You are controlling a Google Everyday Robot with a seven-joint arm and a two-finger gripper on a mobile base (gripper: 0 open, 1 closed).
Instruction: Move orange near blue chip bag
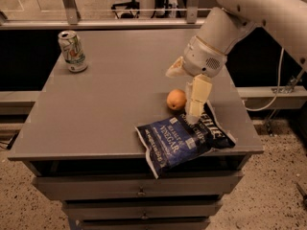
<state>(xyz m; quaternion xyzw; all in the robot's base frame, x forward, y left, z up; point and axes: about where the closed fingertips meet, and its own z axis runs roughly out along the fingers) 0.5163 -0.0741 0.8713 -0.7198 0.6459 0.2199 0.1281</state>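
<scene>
Nearest, the bag (184, 139) is laid at the table's (105, 109) front edge. Just behind the bag, the orange (176, 99) is set down, held by nothing. Above the bag's back end, the gripper (182, 94) is spread wide open. Far behind the bag, a can (72, 51) is stood.

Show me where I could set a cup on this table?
Bare: the wide stretch of table between the soda can at the far corner and the blue chip bag. Crowded: the near right, where the orange, bag and open gripper bunch together.
</scene>
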